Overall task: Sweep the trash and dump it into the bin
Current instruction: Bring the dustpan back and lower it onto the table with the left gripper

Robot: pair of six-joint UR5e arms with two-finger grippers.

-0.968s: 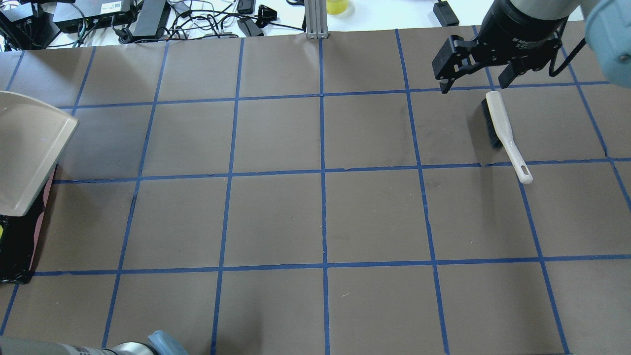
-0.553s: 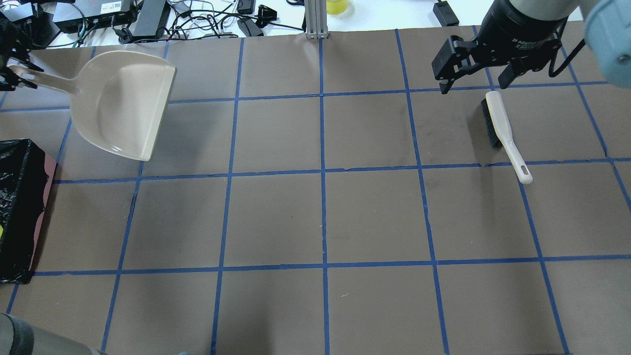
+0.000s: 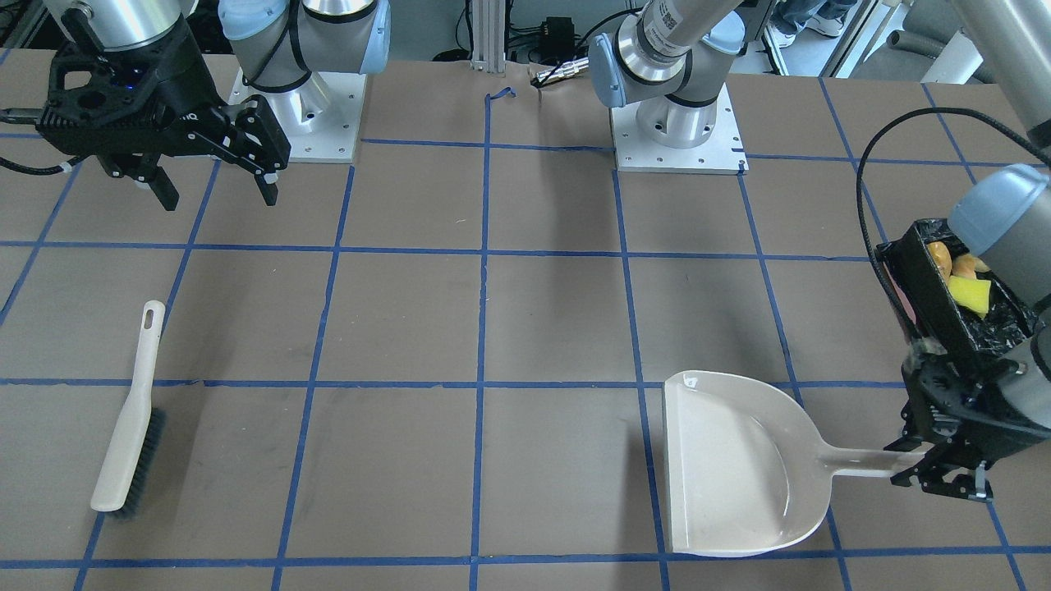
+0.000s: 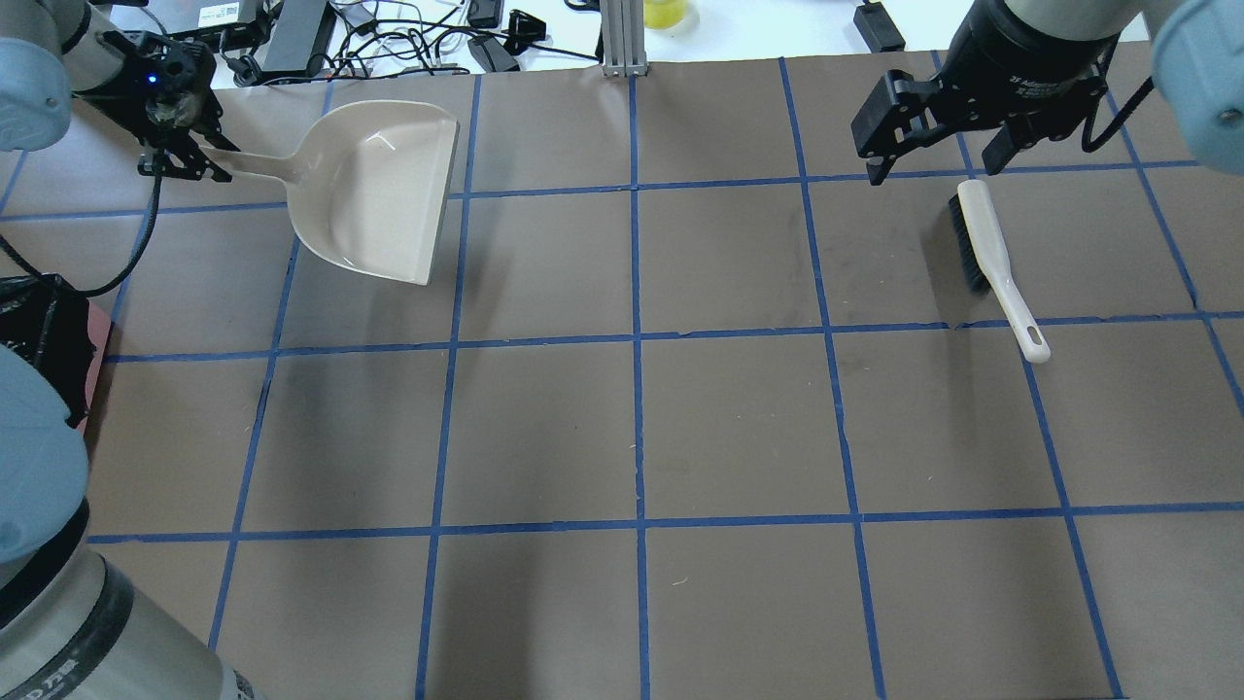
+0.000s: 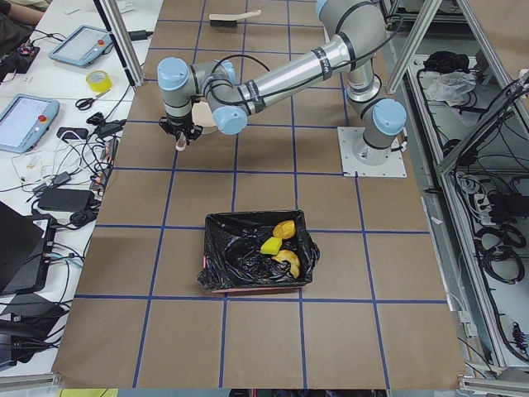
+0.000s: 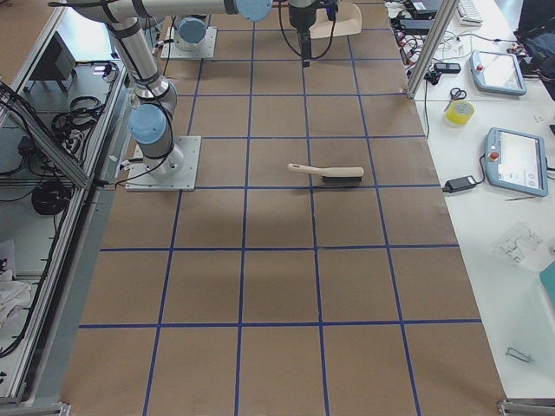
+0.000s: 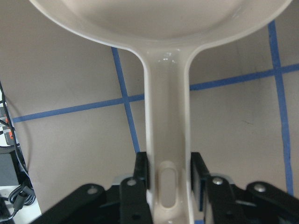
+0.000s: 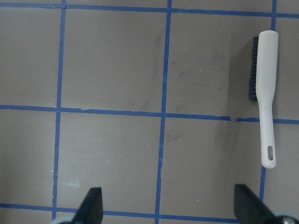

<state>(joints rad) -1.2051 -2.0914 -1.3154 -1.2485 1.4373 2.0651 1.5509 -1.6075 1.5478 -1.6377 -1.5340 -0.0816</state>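
Observation:
The bin [image 3: 928, 316], lined with a black bag, stands at the table's left end; it also shows in the exterior left view [image 5: 240, 277]. In it lie the potato-like lump [image 3: 940, 256], the pastry [image 3: 970, 264] and the yellow sponge [image 3: 969, 295]. My left gripper [image 4: 185, 163] is shut on the handle of the beige dustpan [image 4: 379, 190], which is empty, beyond the bin at the far left. The left wrist view shows the fingers [image 7: 140, 170] clamping the handle. My right gripper [image 4: 933, 160] is open and empty high above the table, to the left of the brush [image 4: 991, 253].
The brush [image 3: 127, 419] lies flat on the table's right side, bristles toward the middle; it also shows in the right wrist view [image 8: 265, 93]. Cables and power bricks [image 4: 292, 39] lie past the far edge. My left arm [image 4: 39, 467] reaches past the bin, on its right side.
My left gripper has carried the dustpan from over the bin toward the far edge and then to the right. The right arm and the brush have not moved.

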